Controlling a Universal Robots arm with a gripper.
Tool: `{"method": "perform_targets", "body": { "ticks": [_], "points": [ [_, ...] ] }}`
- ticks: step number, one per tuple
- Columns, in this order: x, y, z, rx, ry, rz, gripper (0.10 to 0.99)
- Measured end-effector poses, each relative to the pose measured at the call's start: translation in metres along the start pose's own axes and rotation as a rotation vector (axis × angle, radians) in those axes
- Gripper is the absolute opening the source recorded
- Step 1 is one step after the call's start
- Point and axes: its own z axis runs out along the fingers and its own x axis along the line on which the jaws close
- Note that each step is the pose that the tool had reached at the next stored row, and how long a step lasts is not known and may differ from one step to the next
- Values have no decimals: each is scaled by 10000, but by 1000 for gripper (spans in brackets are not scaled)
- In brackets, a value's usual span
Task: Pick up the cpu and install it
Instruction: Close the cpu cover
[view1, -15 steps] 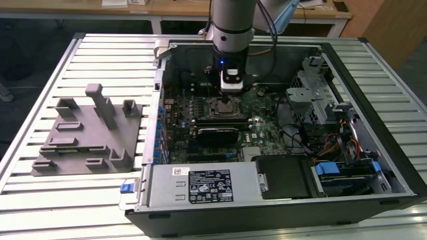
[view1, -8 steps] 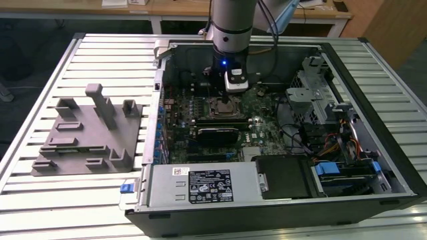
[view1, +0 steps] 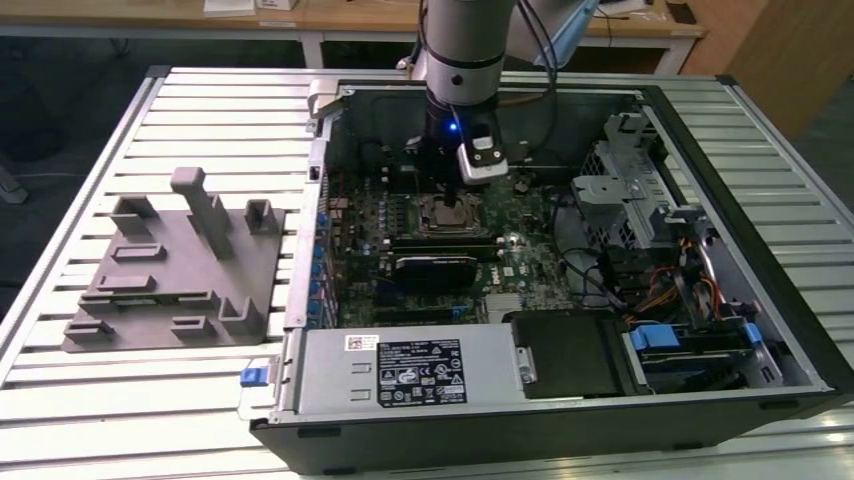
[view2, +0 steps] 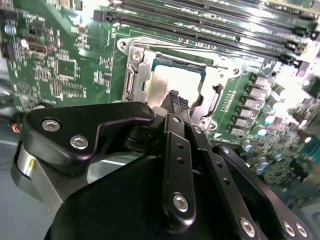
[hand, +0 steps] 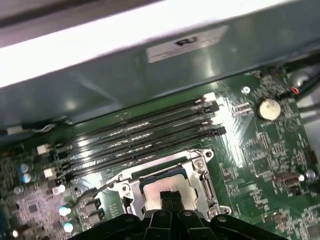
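Most of the task appears done: the cpu lies inside the socket frame directly below the claw, whose fingertips are clenched together on nothing, just above or touching its top; latching cannot be judged.

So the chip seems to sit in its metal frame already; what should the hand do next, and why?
Probably a short lift straight up. In both wrist views the cpu lies flat inside the socket frame, and the hand is shut over it, holding nothing. Whether it touches the cpu I cannot tell, so rising gently seems safest.
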Motion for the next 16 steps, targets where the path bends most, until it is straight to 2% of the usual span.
{"method": "perform_targets", "body": {
  "ticks": [11, 16],
  "points": [
    [0, -1, 4, -43, 64, -1878, 106],
    [-8, -15, 20, -32, 100, -2176, 106]
  ]
}}
